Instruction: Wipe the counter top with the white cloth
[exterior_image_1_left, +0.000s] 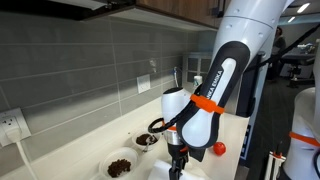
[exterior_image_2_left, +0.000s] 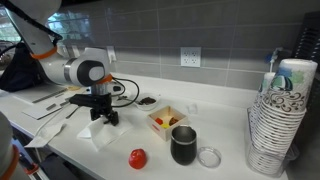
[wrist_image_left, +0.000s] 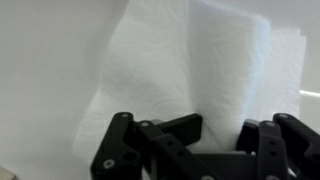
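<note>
The white cloth (wrist_image_left: 190, 60) lies on the off-white counter top (wrist_image_left: 40, 70), pulled up into a raised fold. My gripper (wrist_image_left: 220, 128) points down with the fold between its two black fingers, and it looks shut on that fold. In an exterior view the gripper (exterior_image_2_left: 103, 117) stands on the cloth (exterior_image_2_left: 96, 132) near the front edge of the counter top (exterior_image_2_left: 225, 120). In an exterior view the gripper (exterior_image_1_left: 177, 165) is low over the cloth (exterior_image_1_left: 162, 174), of which only a corner shows.
Two white bowls of dark food (exterior_image_1_left: 120, 165) (exterior_image_1_left: 147, 139) sit near the grey tiled wall. A red object (exterior_image_2_left: 137, 157), a black mug (exterior_image_2_left: 184, 145), a clear lid (exterior_image_2_left: 209, 156), a small box of food (exterior_image_2_left: 168, 120) and a rack of stacked paper cups (exterior_image_2_left: 285, 110) stand to the side.
</note>
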